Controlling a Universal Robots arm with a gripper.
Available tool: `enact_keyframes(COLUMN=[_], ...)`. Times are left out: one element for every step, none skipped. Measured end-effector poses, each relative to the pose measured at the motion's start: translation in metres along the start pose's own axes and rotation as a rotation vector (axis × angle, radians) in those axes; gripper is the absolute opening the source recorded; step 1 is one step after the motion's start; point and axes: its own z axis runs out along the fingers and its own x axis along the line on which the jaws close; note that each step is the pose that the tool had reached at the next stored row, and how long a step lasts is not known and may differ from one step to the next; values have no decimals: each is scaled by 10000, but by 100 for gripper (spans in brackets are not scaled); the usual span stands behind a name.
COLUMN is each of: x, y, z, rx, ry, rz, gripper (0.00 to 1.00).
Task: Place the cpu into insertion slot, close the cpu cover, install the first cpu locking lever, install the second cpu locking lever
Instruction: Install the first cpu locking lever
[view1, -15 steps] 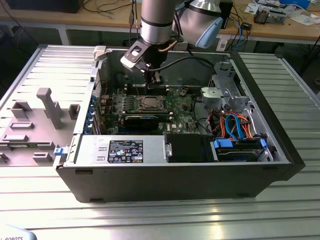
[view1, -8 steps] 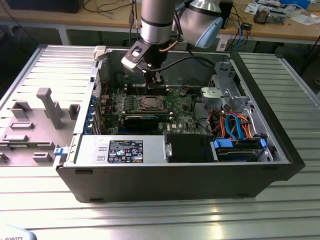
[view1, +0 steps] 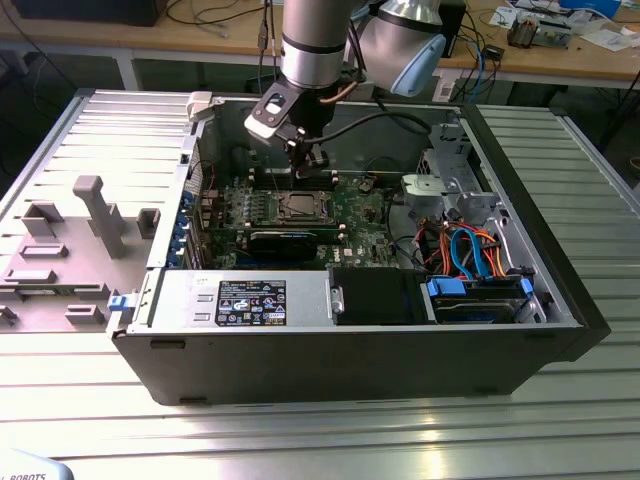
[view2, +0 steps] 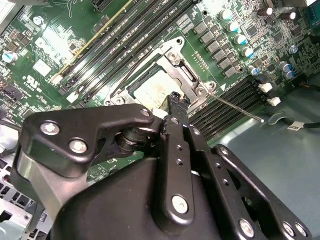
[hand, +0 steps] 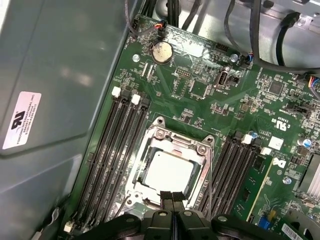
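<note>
While the open computer case (view1: 350, 350) lies on its side on a ribbed metal table (view1: 300, 440), the robot arm (view1: 312, 40) reaches steeply down into it from above. Its wrist is bent over the green motherboard (hand: 200, 90).

Long black memory slots (hand: 112, 160) run along both sides of the insertion slot (hand: 158, 131). This square socket sits near the middle of the board.

The cpu cover (hand: 200, 170), a silvery metal frame, appears to lie flat over the socket, though the angle leaves that a little uncertain. Through its window shows the pale metal top of the cpu (hand: 167, 172), seated in the slot.

The gripper (hand: 171, 196) points down at the socket's edge. Its two black fingers (hand: 166, 202) are pressed together with only a thin seam between them, and they grasp nothing. In the second wrist view the tip of the gripper (view2: 177, 100) sits at the rim of the cover, touching it or just above it.

A thin locking lever (view2: 235, 105) juts out straight from one socket corner, across the neighbouring memory slots.
</note>
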Motion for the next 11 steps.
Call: enact_keyframes(x=[0,0,0,0,0,0,0,0,0,0,0], y=[0,0,0,0,0,0,0,0,0,0,0], z=[0,0,0,0,0,0,0,0,0,0,0], rx=[0,1,1,1,2,2,2,3,3,4,5], ry=[-2,-4,-5,-6,-8,-9,-11,-13,-14,-16,-17], rz=[-34,-70,-94,-114,-140,-162,-212,-242,-270,-311,-337], gripper=[11,11,11,11,11,11,11,11,11,11,11])
